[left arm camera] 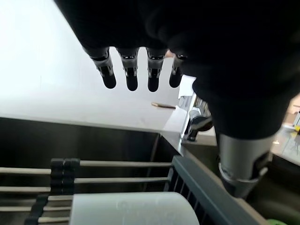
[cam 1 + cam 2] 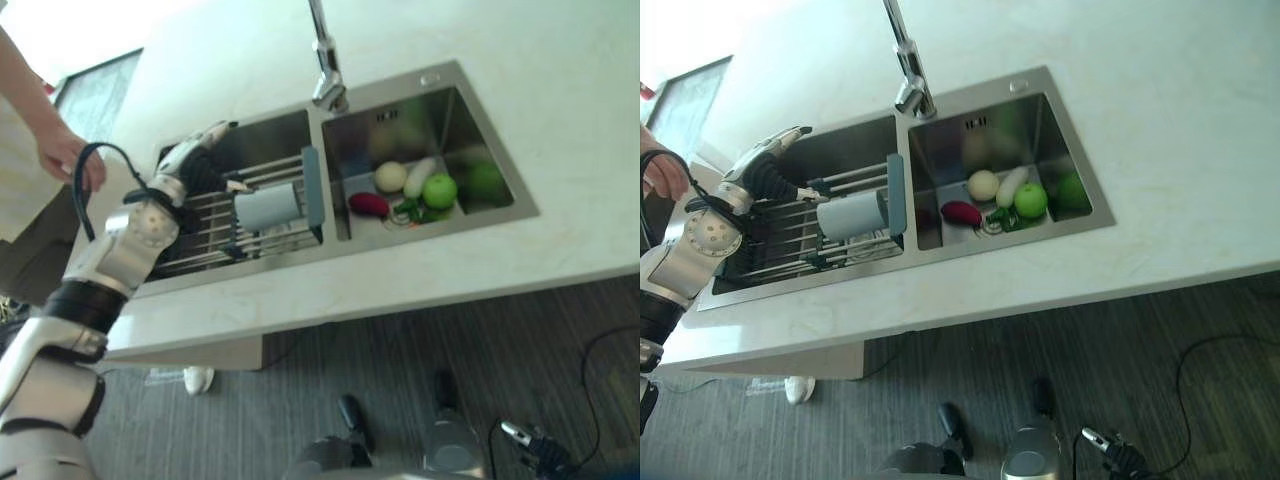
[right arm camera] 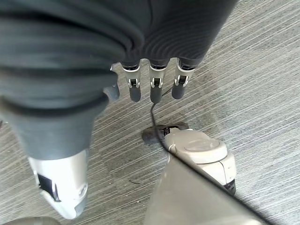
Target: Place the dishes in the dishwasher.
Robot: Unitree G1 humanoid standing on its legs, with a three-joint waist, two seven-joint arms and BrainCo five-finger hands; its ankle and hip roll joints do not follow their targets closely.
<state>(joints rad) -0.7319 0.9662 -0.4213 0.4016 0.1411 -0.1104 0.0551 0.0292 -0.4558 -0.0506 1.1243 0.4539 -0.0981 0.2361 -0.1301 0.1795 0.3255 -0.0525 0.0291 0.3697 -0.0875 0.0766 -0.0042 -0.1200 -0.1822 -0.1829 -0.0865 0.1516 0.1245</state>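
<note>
the double sink (image 2: 520, 212) holds a wire rack (image 2: 215, 225) in one basin, with a pale grey cup (image 2: 268, 206) lying on its side on the rods just below the left hand (image 2: 195, 152), whose straight, relaxed fingers (image 1: 131, 77) hover above it holding nothing. beyond the fingertips, the other basin holds a green apple (image 2: 439, 190), a dark red vegetable (image 2: 369, 204) and pale vegetables (image 2: 392, 177), partly hard to identify. the right hand (image 3: 117, 42) hangs over the floor with fingers extended and empty, while a person's hand (image 2: 68, 155) is cut off at the edge.

Left hand (image 2: 195, 150) over the rack (image 2: 215, 225) in the sink's (image 2: 455, 110) left basin, fingers straight; grey cup (image 2: 268, 207) lying on it; produce in right basin.
</note>
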